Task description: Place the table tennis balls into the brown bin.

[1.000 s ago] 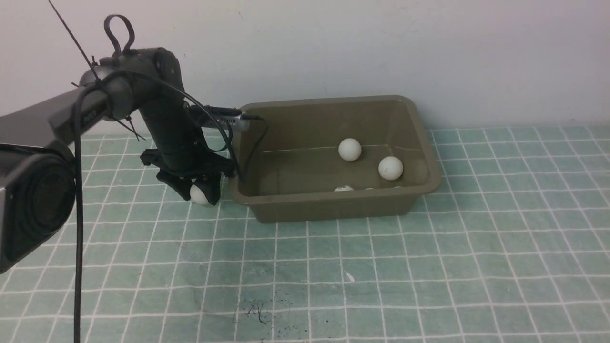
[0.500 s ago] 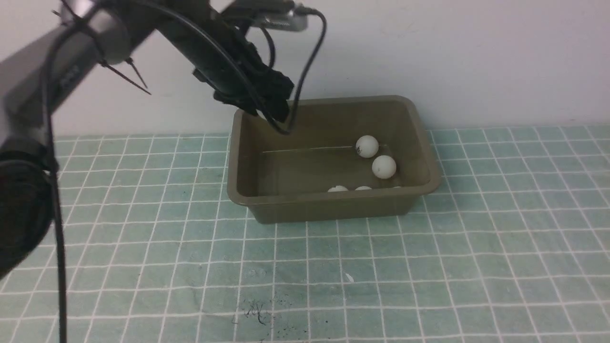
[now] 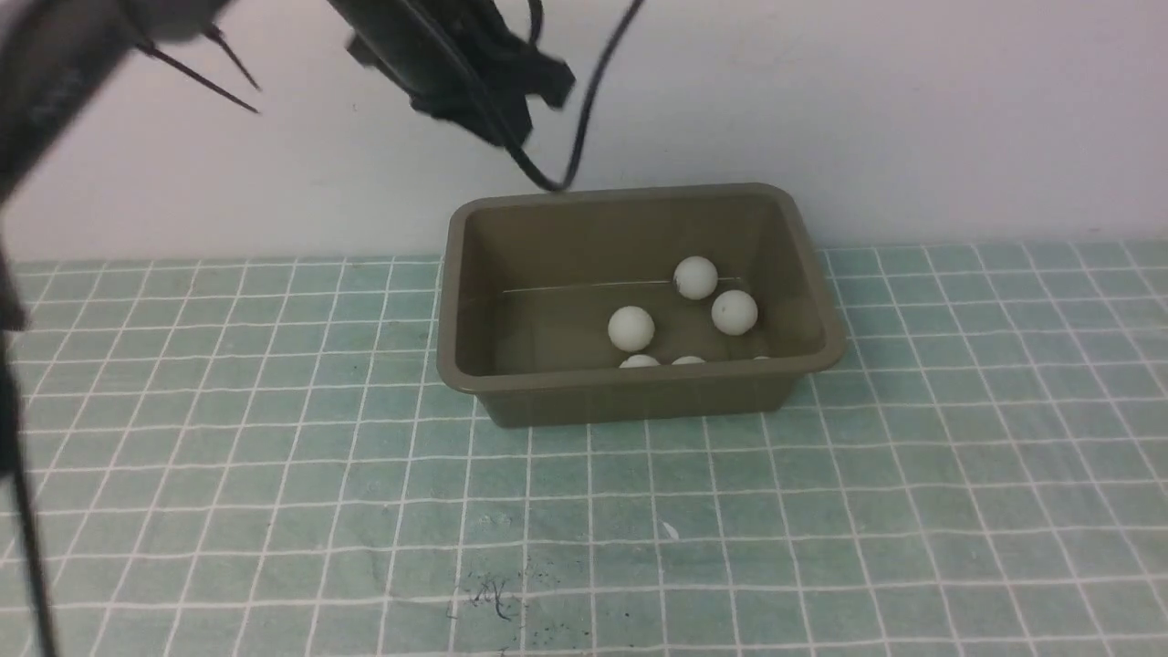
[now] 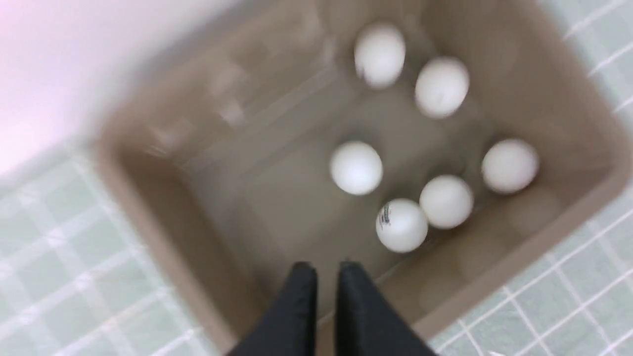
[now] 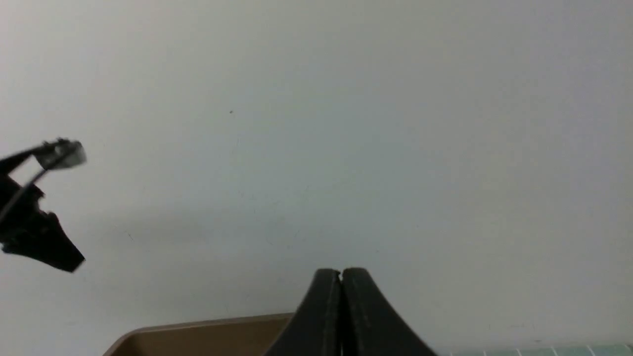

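The brown bin [image 3: 639, 401] stands at the back of the table by the wall. Several table tennis balls lie in it; three show whole [image 3: 695, 277] [image 3: 734, 312] [image 3: 630, 328], and more peek over the near rim [image 3: 639, 362]. The left wrist view looks down into the bin [image 4: 163, 163] and shows all the balls, one with a dark mark [image 4: 401, 225]. My left gripper [image 3: 516, 128] [image 4: 326, 269] hangs high above the bin's left half, fingers nearly together, holding nothing. My right gripper [image 5: 341, 272] is shut and empty, facing the wall; it is not in the front view.
A green checked cloth [image 3: 274, 511] covers the table. The white wall [image 3: 912, 109] rises just behind the bin. A black cable [image 3: 584, 119] dangles from the left arm to the bin's back rim. The bin's rim [image 5: 198, 329] shows low in the right wrist view.
My left gripper lifted a ball from the cloth left of the bin, swung up over the bin and let it go. That ball now lies inside; the other balls shifted slightly.
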